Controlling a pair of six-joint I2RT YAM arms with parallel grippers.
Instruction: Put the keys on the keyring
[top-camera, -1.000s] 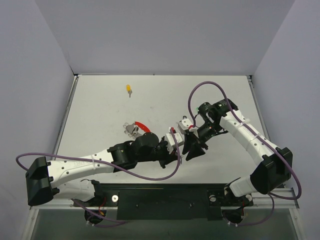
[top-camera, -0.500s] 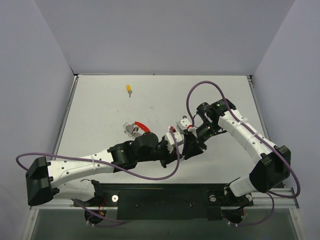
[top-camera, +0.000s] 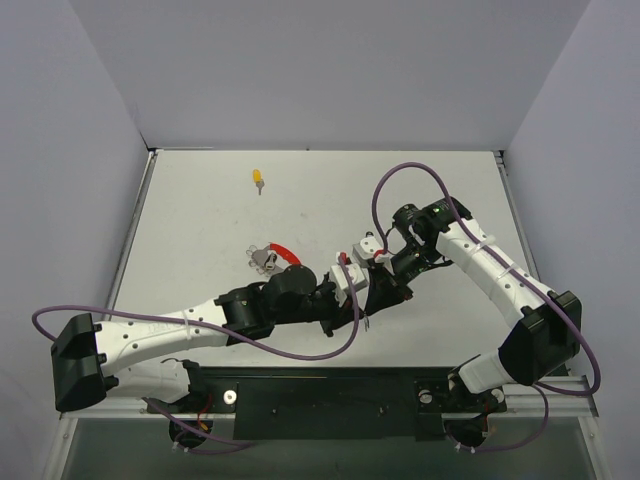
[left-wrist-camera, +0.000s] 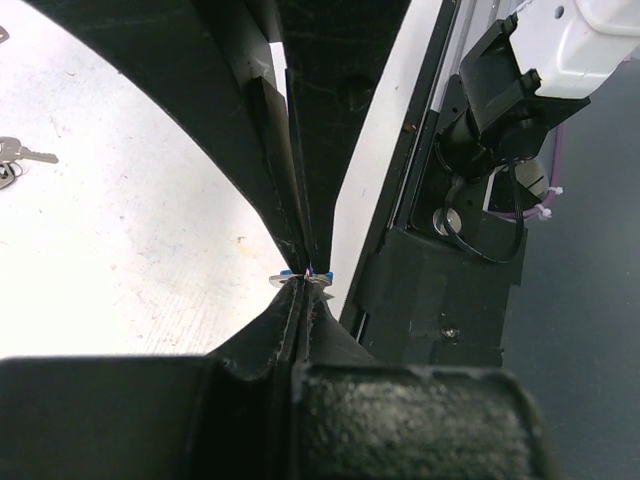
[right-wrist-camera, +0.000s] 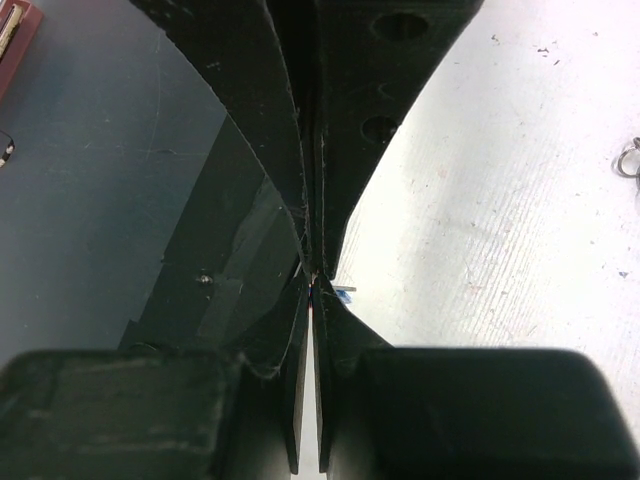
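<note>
Left arm (top-camera: 180, 335) lies low, stretched from its near-left base rightward to desk (top-camera: 200, 220) centre. Right arm (top-camera: 500, 275) climbs from the near-right base, elbow out right, forearm running far-left, wrist folded back toward the near side. The tips meet nose to nose near desk centre.

Left claw (left-wrist-camera: 303, 295): jaws fully closed, pinching the blue key (left-wrist-camera: 322, 279) at the very tips, silver and blue poking out both sides.

Right claw (right-wrist-camera: 315, 295): jaws fully closed too, tip to tip against the left one. A blue sliver shows just right of its tips. Can't tell if it actually bites the key.

Keyring (top-camera: 268, 259) sits on the desk just far-left of the left wrist, red arc on its right side, not held.

Yellow key (top-camera: 258, 178) lies alone far-left, well apart.
</note>
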